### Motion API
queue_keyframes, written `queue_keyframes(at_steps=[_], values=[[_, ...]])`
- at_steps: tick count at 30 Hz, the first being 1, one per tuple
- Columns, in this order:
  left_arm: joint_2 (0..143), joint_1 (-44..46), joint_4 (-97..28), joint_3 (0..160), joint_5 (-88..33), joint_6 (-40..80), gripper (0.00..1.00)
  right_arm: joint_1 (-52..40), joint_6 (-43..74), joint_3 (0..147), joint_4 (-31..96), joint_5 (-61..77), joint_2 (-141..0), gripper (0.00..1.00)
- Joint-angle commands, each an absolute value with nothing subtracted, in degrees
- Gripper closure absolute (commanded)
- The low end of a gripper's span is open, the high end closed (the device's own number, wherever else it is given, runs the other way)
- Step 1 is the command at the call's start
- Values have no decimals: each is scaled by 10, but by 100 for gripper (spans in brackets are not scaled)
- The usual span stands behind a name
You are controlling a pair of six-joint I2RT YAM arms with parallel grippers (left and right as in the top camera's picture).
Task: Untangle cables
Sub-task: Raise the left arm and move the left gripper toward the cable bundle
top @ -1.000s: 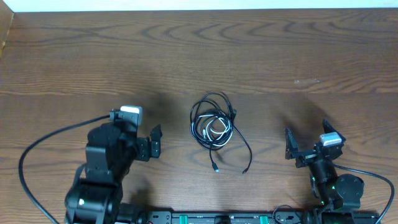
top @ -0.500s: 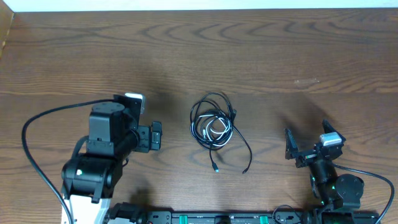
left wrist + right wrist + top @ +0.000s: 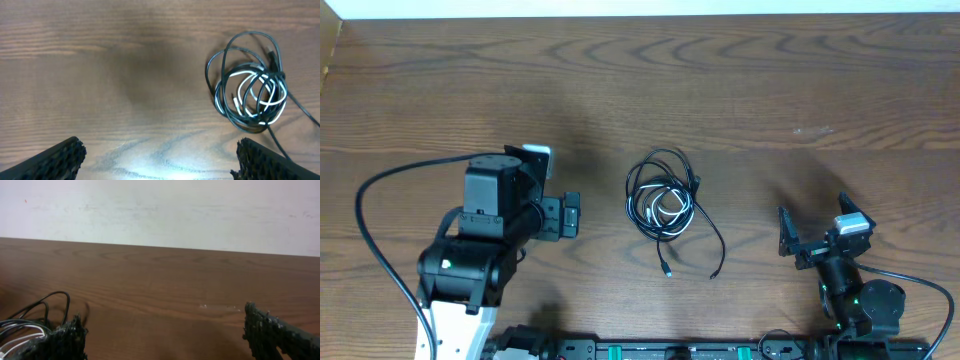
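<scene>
Between the left end effector and right end effector, both released, thin cables coil on wood.

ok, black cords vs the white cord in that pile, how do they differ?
The black cords make the wide outer loops; the white cord sits coiled smaller inside them. Two black ends trail loose out of the pile; no white end trails out. Both are thin and tangled in one pile on the table.
</scene>
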State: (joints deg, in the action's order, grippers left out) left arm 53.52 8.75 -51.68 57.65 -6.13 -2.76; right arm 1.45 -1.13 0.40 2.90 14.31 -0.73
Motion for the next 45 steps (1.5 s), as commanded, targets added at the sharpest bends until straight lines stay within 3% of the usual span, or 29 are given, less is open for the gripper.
queue_keyframes(at_steps=[1,17,45], values=[[559,89,-532,624,-70,-27,2,11,-20,3,32,139,-5,1],[731,89,-600,758,-70,-27,2,11,-20,3,32,139,-5,1],[737,89,-588,758,-68,-49,2,11,-20,3,32,139,-5,1]])
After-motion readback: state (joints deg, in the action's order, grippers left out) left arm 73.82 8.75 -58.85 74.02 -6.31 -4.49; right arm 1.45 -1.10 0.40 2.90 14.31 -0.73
